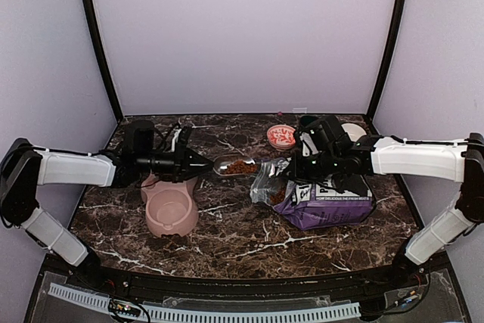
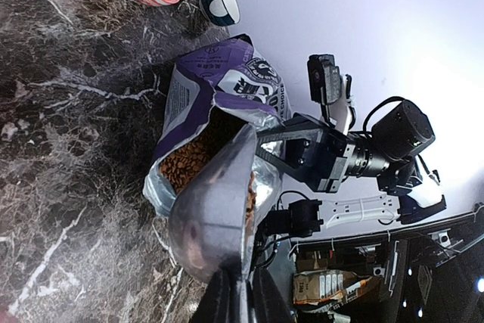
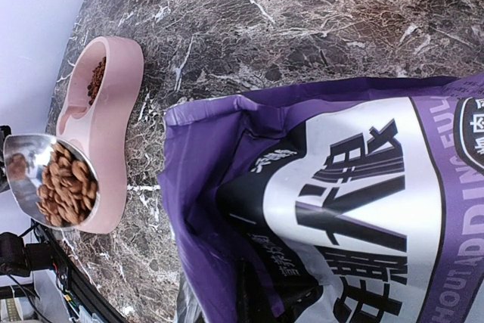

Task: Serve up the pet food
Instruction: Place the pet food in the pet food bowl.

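Between the fingers of the left gripper (image 1: 203, 163), which are clamped together on its handle, a metal scoop (image 1: 227, 165) juts straight ahead over the marble table (image 1: 227, 240) with a heap of the pet food (image 1: 242, 166) in its bowl. Beneath and beside that gripper lies the pink double bowl (image 1: 172, 215), one well holding a little of the same food. Just past the scoop's tip gapes the purple-and-white bag (image 1: 333, 203), more of the food showing in its mouth; the right gripper (image 1: 290, 172) is pinched on the bag's upper rim, and a red-patterned bowl (image 1: 281, 136) stands farther off behind it.
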`<control>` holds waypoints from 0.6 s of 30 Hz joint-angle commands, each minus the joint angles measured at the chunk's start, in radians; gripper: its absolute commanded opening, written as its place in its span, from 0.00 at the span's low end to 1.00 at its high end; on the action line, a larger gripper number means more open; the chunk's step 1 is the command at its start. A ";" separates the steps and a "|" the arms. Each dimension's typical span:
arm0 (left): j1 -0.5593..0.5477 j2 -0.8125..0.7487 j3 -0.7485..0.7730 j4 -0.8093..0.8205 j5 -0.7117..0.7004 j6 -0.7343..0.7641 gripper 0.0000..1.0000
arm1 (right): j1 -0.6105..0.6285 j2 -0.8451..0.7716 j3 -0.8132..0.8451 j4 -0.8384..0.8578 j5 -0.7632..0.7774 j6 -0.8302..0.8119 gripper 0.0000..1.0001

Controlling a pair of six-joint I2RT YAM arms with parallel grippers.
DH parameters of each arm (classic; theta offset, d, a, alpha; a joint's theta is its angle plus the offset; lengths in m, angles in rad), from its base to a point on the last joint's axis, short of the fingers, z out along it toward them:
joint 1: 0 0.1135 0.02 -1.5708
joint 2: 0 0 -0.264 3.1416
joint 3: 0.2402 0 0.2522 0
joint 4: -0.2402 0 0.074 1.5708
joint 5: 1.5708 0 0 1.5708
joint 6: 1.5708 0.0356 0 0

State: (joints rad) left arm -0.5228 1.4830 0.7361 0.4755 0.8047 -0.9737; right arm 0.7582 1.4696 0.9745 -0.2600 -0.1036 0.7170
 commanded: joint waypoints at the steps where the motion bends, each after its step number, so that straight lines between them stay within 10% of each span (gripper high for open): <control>1: 0.040 -0.102 -0.043 -0.020 0.026 0.004 0.00 | 0.001 0.002 0.000 0.017 0.006 0.013 0.00; 18: 0.227 -0.321 -0.171 -0.069 0.137 -0.025 0.00 | 0.001 0.030 0.015 0.025 -0.016 0.010 0.00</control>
State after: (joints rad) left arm -0.3378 1.2312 0.5957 0.4015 0.8730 -0.9848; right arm 0.7582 1.4784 0.9745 -0.2546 -0.1101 0.7174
